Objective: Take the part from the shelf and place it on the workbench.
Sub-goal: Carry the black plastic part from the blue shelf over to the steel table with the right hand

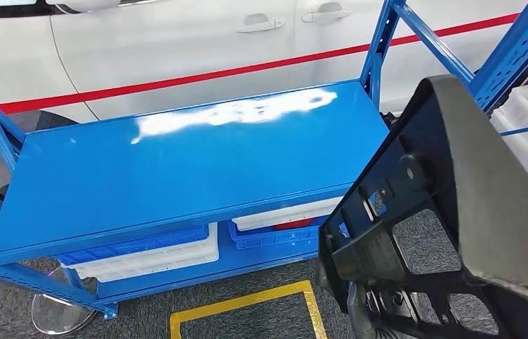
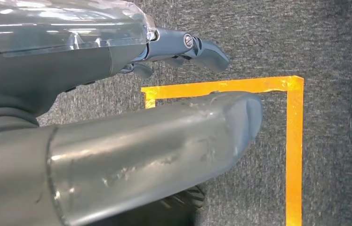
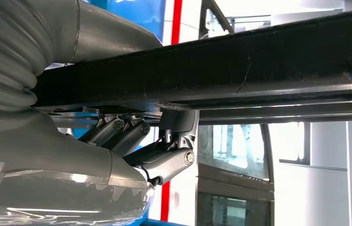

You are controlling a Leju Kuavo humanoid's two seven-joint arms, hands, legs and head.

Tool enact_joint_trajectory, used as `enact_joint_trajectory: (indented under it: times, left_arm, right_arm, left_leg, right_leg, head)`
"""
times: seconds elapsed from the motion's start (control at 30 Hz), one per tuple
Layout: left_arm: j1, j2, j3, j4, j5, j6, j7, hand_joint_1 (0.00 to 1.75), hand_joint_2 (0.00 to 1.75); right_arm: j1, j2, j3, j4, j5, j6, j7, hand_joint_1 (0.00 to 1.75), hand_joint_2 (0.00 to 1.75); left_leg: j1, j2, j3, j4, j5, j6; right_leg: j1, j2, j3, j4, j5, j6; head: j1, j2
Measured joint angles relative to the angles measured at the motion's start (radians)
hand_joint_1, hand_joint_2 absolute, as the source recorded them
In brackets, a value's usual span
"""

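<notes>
Black part [image 1: 459, 212] looms in head view; right hand [image 3: 132, 141] grips it

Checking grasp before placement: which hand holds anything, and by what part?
Right hand grips the black part at its lower edge, thumb on one face, fingers on the other. Left hand holds nothing.

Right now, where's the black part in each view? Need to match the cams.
Head view: the black part fills the lower right, in front of the blue workbench.
Left wrist view: not in it; the left hand hangs over grey floor with the yellow tape square.
Right wrist view: the part is a dark bar across the picture, gripped by the right hand.
Shared landmark: the yellow tape square, in the head and left wrist views.
</notes>
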State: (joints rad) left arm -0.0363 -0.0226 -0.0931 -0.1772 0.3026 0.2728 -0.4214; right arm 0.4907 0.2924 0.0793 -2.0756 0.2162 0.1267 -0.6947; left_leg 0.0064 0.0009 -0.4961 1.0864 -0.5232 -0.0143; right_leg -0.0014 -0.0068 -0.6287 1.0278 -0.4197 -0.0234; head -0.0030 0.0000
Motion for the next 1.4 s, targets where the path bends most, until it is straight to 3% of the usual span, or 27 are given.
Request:
enact_joint_trajectory:
  times: [0.07,0.13,0.17,0.2,0.3,0.33,0.37,0.4,0.47,0.53,0.6,0.67,0.7,0.8,0.83,0.87,0.97,1.1,1.17,1.2,1.23,1.27,1.33,1.4]
  left_arm:
    - [-0.005,0.001,0.000,0.000,-0.002,-0.001,-0.002,0.00,0.00]
    - [-0.007,0.001,0.000,0.000,-0.003,-0.001,-0.003,0.00,0.00]
    - [-0.008,0.001,0.000,0.000,-0.003,-0.001,-0.003,0.00,0.00]
    - [-0.008,0.001,0.000,0.000,-0.003,-0.002,-0.004,0.00,0.00]
    - [-0.008,0.001,0.000,0.001,-0.010,-0.010,-0.013,0.00,0.00]
    - [-0.009,0.001,0.000,0.001,-0.013,-0.013,-0.017,0.00,0.00]
    - [-0.010,0.001,0.000,0.001,-0.016,-0.016,-0.020,0.00,0.00]
    - [-0.010,0.001,0.000,0.001,-0.020,-0.019,-0.021,0.00,0.00]
    - [-0.011,0.001,-0.002,0.000,-0.028,-0.023,-0.024,0.00,0.00]
    - [-0.011,0.001,-0.003,0.000,-0.035,-0.026,-0.029,0.00,0.00]
    - [-0.013,0.001,-0.003,0.000,-0.040,-0.029,-0.033,0.00,0.00]
    - [-0.015,0.001,-0.004,0.000,-0.046,-0.032,-0.032,0.00,0.00]
    - [-0.015,0.001,-0.005,0.000,-0.048,-0.033,-0.030,0.00,0.00]
    - [-0.011,0.000,-0.008,0.000,-0.054,-0.034,-0.018,0.00,0.00]
    - [-0.010,0.000,-0.010,0.000,-0.055,-0.034,-0.014,0.00,0.00]
    - [-0.010,0.000,-0.010,0.000,-0.054,-0.034,-0.010,0.00,0.00]
    - [-0.010,0.000,-0.011,0.000,-0.049,-0.034,-0.007,0.00,0.00]
    - [-0.010,0.000,-0.011,0.000,-0.047,-0.034,-0.007,0.00,0.00]
    - [-0.010,0.000,-0.004,0.000,-0.023,-0.031,-0.013,0.00,0.00]
    - [-0.009,0.000,0.007,0.000,-0.001,-0.027,-0.018,0.00,0.00]
    - [-0.010,0.000,0.027,0.000,0.026,-0.022,-0.021,0.00,0.00]
    - [-0.010,0.001,0.045,0.000,0.044,-0.018,-0.020,0.00,0.00]
    - [-0.009,0.002,0.076,0.000,0.063,-0.014,-0.014,0.00,0.00]
    - [-0.005,0.002,0.084,0.000,0.063,-0.014,-0.012,0.00,0.00]
  right_arm:
    - [0.004,0.002,-0.007,0.000,-0.001,-0.003,0.000,1.75,1.75]
    - [0.007,0.004,-0.012,0.000,-0.001,-0.003,0.000,1.75,1.75]
    - [0.009,0.004,-0.015,0.000,-0.001,-0.003,0.000,1.75,1.75]
    - [0.012,0.004,-0.018,0.000,-0.001,-0.003,0.000,1.75,1.75]
    - [0.020,0.004,-0.032,0.000,-0.005,0.003,0.000,1.75,1.75]
    - [0.023,0.004,-0.038,0.000,-0.007,0.007,0.000,1.75,1.75]
    - [0.025,0.004,-0.044,0.000,-0.009,0.011,0.000,1.75,1.75]
    - [0.028,0.004,-0.050,0.000,-0.010,0.016,0.000,1.75,1.75]
    - [0.033,0.008,-0.063,0.000,-0.011,0.025,0.000,1.75,1.75]
    - [0.036,0.015,-0.072,-0.001,-0.009,0.032,0.000,1.75,1.75]
    - [0.043,0.024,-0.078,-0.004,-0.008,0.035,0.000,1.75,1.75]
    - [0.054,0.032,-0.084,-0.009,-0.008,0.033,0.000,1.75,1.75]
    - [0.059,0.035,-0.087,-0.011,-0.010,0.029,0.000,1.75,1.75]
    - [0.070,0.044,-0.093,-0.015,-0.018,0.017,0.000,1.75,1.75]
    - [0.073,0.045,-0.095,-0.015,-0.021,0.013,0.000,1.75,1.75]
    - [0.076,0.045,-0.096,-0.015,-0.023,0.010,0.000,1.75,1.75]
    - [0.084,0.046,-0.098,-0.015,-0.027,0.004,0.000,1.75,1.75]
    - [0.084,0.046,-0.098,-0.015,-0.027,0.003,0.000,1.75,1.75]
    - [0.084,0.047,-0.098,-0.014,-0.026,0.012,0.000,1.75,1.75]
    - [0.080,0.047,-0.099,-0.010,-0.025,0.020,0.000,1.75,1.75]
    - [0.073,0.050,-0.099,0.004,-0.022,0.022,0.000,1.75,1.75]
    - [0.065,0.052,-0.098,0.018,-0.020,0.020,0.000,1.75,1.75]
    - [0.051,0.056,-0.097,0.048,-0.015,0.008,0.000,1.75,1.75]
    - [0.046,0.056,-0.097,0.061,-0.015,0.006,0.000,1.75,1.75]
  left_leg:
    - [-0.007,-0.001,0.055,-0.094,-0.021,0.013]
    - [-0.008,-0.001,0.050,-0.108,-0.007,0.026]
    - [-0.007,0.002,0.043,-0.112,0.005,0.033]
    - [-0.004,0.005,0.032,-0.116,0.020,0.040]
    - [-0.003,0.012,-0.015,-0.116,0.059,0.051]
    - [-0.003,0.015,-0.032,-0.114,0.072,0.051]
    - [-0.003,0.020,-0.050,-0.110,0.083,0.049]
    - [-0.003,0.026,-0.067,-0.104,0.093,0.047]
    - [-0.002,0.039,-0.101,-0.088,0.106,0.040]
    - [-0.004,0.051,-0.119,-0.070,0.112,0.028]
    - [-0.004,0.067,-0.120,-0.064,0.119,0.013]
    - [0.002,0.071,-0.124,-0.059,0.118,-0.003]
    - [0.004,0.059,-0.132,-0.041,0.095,-0.010]
    - [0.007,0.013,-0.181,0.119,-0.037,-0.018]
    - [0.006,0.009,-0.194,0.176,-0.066,-0.017]
    - [0.006,0.008,-0.193,0.207,-0.075,-0.014]
    - [0.005,0.006,-0.162,0.193,-0.054,-0.007]
    - [0.005,0.006,-0.156,0.184,-0.049,-0.006]
    - [0.003,-0.009,-0.095,0.089,-0.012,0.004]
    - [0.002,-0.029,-0.051,0.019,0.006,0.010]
    - [0.002,-0.036,-0.010,-0.055,0.028,0.020]
    - [0.003,-0.037,0.007,-0.095,0.036,0.030]
    - [0.005,-0.008,0.011,-0.128,0.049,0.043]
    - [0.004,0.018,0.003,-0.126,0.052,0.046]
  right_leg:
    - [-0.001,-0.002,-0.007,0.002,0.017,0.012]
    - [-0.003,-0.003,-0.008,-0.004,0.034,0.025]
    - [-0.004,-0.001,-0.013,0.001,0.025,0.030]
    - [-0.005,0.002,-0.021,0.020,-0.005,0.035]
    - [-0.011,0.005,-0.058,0.176,-0.158,0.048]
    - [-0.013,0.005,-0.062,0.231,-0.179,0.052]
    - [-0.016,0.005,-0.056,0.263,-0.173,0.056]
    - [-0.018,0.004,-0.038,0.267,-0.148,0.059]
    - [-0.024,-0.014,0.051,0.175,-0.100,0.065]
    - [-0.020,-0.045,0.151,0.035,-0.116,0.059]
    - [-0.012,-0.052,0.182,-0.025,-0.141,0.039]
    - [-0.010,-0.038,0.168,-0.028,-0.127,0.016]
    - [-0.010,-0.030,0.159,-0.029,-0.117,0.006]
    - [-0.006,-0.003,0.125,-0.029,-0.087,-0.012]
    - [-0.003,0.008,0.113,-0.027,-0.078,-0.014]
    - [0.000,0.021,0.102,-0.025,-0.070,-0.014]
    - [0.004,0.041,0.088,-0.021,-0.060,-0.013]
    - [0.004,0.043,0.087,-0.021,-0.059,-0.013]
    - [0.006,0.055,0.084,-0.019,-0.056,-0.012]
    - [0.006,0.066,0.080,-0.018,-0.052,-0.008]
    - [0.006,0.078,0.074,-0.014,-0.047,0.001]
    - [0.005,0.076,0.063,-0.001,-0.052,0.011]
    - [0.003,0.050,0.017,0.079,-0.097,0.032]
    - [-0.003,0.021,-0.044,0.208,-0.161,0.041]
  head:
    - [-0.001,0.000]
    - [-0.005,0.000]
    - [-0.007,0.000]
    - [-0.005,0.000]
    - [0.002,0.000]
    - [0.002,0.000]
    - [0.002,0.000]
    - [0.003,0.000]
    - [0.004,0.000]
    - [0.004,0.000]
    - [0.003,0.000]
    - [0.002,0.000]
    - [0.001,0.000]
    - [-0.002,0.000]
    - [-0.002,0.000]
    - [-0.002,0.000]
    - [-0.002,0.000]
    - [-0.002,0.000]
    - [-0.002,0.000]
    - [-0.001,0.000]
    - [-0.001,0.000]
    - [0.001,0.000]
    - [0.007,0.000]
    - [0.012,0.000]
